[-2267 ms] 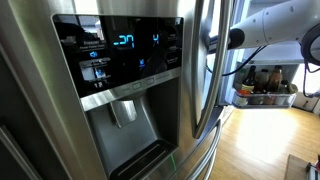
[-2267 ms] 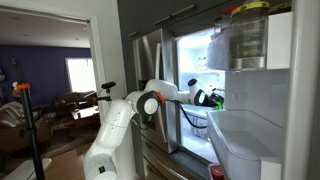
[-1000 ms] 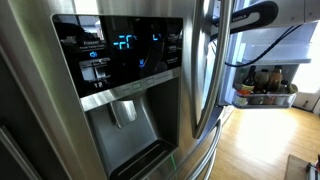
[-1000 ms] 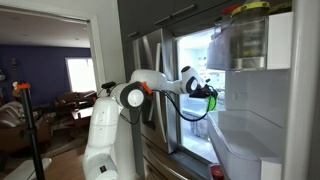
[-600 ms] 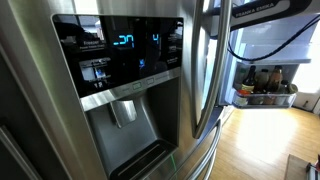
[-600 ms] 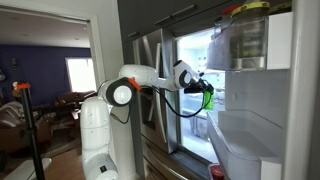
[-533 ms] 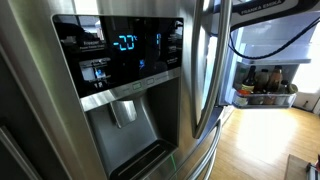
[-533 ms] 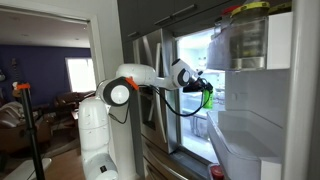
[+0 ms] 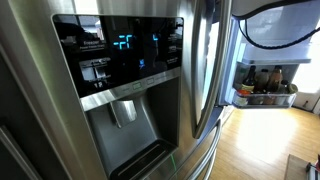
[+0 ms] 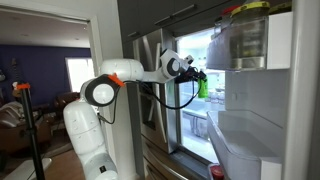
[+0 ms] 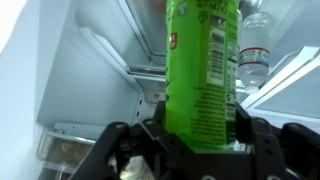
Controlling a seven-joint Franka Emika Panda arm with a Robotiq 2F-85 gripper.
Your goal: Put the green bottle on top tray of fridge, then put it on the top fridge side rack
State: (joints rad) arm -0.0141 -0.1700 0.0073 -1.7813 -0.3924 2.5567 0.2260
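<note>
Wrist view: the green bottle (image 11: 200,70) fills the middle of the frame, standing up straight. My gripper (image 11: 200,140) is at the bottom. Its black fingers (image 11: 152,138) press on both sides of the bottle, so they are closed tight on it. Behind the bottle I see the white inside of the fridge (image 11: 70,90). A clear water bottle (image 11: 256,50) stands far back, in the upper right of the frame.

In an exterior view, the arm (image 10: 130,70) reaches from the left of the frame into the open, lit fridge (image 10: 150,45). The gripper (image 10: 190,70) is up high, just at the fridge opening. The green bottle (image 10: 203,86) hangs from it and touches no shelf. On the right of the frame, near the camera, is the open door. Its top door rack (image 10: 280,40) holds a jar (image 10: 245,35) with a yellow lid.

In an exterior view, I see mostly the shut steel door up close. It shows the dispenser panel (image 9: 120,55) with blue lights and a long handle (image 9: 205,70). A bit of the arm (image 9: 280,10) shows at the top right. Some dark bottles (image 9: 265,80) stand far off. The green bottle is not in this view.

I think I am on the first step, carrying the bottle to the top tray. Next I should reach in, lower it gently until it stands, then open the fingers. The door rack comes after that.
</note>
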